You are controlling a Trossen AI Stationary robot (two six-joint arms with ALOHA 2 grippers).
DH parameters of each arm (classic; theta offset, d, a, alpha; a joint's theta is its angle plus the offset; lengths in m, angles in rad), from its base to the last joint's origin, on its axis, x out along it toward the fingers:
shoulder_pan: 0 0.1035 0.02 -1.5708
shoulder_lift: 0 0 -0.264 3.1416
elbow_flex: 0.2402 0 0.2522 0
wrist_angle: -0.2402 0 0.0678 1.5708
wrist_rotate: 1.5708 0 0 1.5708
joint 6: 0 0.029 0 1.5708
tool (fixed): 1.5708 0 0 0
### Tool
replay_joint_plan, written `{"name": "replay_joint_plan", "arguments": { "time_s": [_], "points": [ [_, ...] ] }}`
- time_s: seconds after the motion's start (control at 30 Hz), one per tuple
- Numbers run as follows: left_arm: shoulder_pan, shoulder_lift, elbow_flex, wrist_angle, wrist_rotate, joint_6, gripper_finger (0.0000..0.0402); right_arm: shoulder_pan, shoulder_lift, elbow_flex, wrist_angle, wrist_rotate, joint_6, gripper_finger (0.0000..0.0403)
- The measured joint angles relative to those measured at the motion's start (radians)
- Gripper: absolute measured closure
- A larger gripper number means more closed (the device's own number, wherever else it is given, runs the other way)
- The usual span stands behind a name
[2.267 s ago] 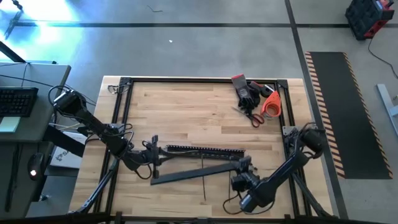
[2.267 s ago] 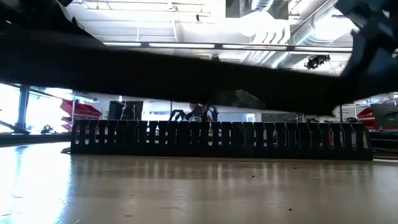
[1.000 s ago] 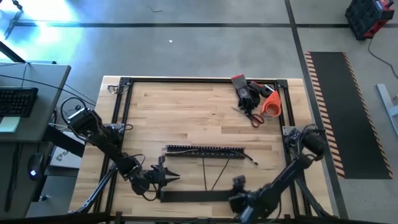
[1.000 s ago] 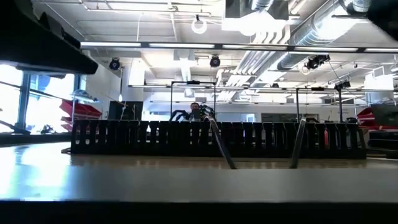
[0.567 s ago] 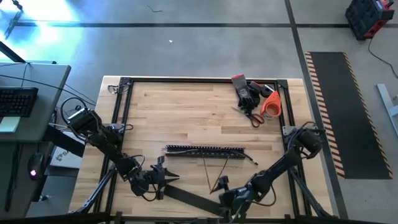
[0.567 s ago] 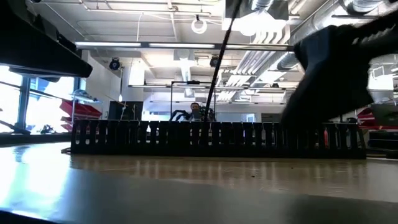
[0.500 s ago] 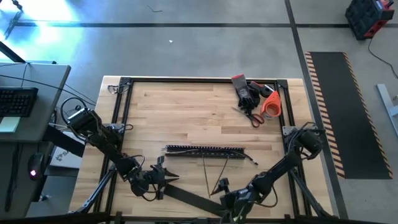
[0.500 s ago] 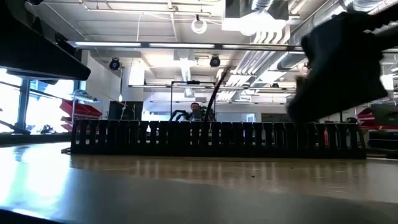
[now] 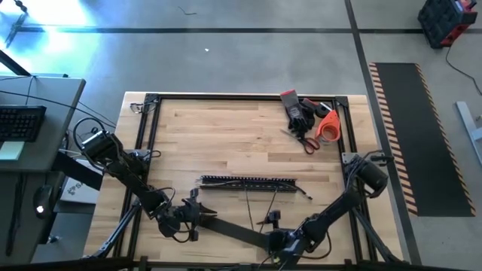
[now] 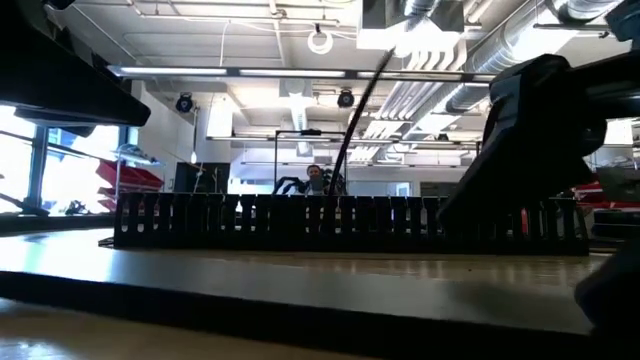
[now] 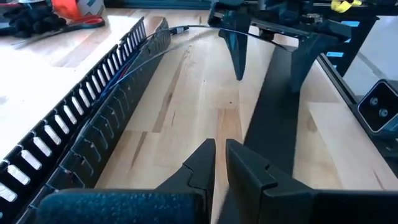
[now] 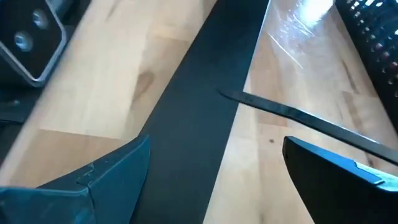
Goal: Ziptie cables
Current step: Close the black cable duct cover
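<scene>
Where wood table [image 9: 226, 135] sits, grey concrete floor [image 9: 226, 60], striped mat [image 9: 414, 135].

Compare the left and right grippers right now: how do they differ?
The left gripper is shut, fingertips almost meeting; the right gripper is open wide. The left hovers empty over one end of the flat black strip; the right's open jaws straddle the other end, holding nothing. Both sit low at the table's near edge.

Slotted black duct [image 10: 350, 222]: stands across the bench [image 10: 300, 275].
Thin cable [image 10: 358, 105]: rises above it, tilted.
Dark bulk [image 10: 540, 130]: possibly a tool, blurred.
</scene>
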Motion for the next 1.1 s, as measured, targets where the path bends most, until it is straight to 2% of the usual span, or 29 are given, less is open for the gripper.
{"name": "replay_joint_plan", "arguments": {
  "time_s": [0.2, 0.3, 0.4, 0.63, 0.77, 0.93, 1.1],
  "points": [
    [0.002, 0.0, 0.0, 0.002, -0.003, -0.023, 0.0379, -0.017, -0.059, -0.009, -0.037, 0.008, 0.001, 0.0048],
    [0.002, 0.0, 0.0, 0.003, -0.002, -0.035, 0.0379, -0.025, -0.069, -0.01, 0.022, 0.001, 0.081, 0.0048],
    [-0.001, 0.0, 0.0, 0.005, -0.002, -0.036, 0.0379, -0.027, -0.045, -0.007, 0.107, -0.018, 0.129, 0.0048],
    [-0.005, 0.0, 0.0, 0.002, 0.008, -0.044, 0.0379, -0.027, 0.021, -0.007, 0.149, 0.066, 0.277, 0.0048],
    [-0.005, 0.0, 0.0, 0.002, 0.007, -0.044, 0.0379, -0.027, 0.053, -0.007, 0.157, 0.08, 0.298, 0.0048],
    [-0.005, 0.0, 0.0, 0.003, 0.004, -0.051, 0.0379, -0.024, 0.082, 0.001, 0.093, 0.075, 0.285, 0.0051],
    [-0.005, 0.0, 0.0, 0.003, 0.006, -0.069, 0.0379, -0.018, 0.063, 0.005, -0.038, 0.079, 0.21, 0.0075]
  ]
}}
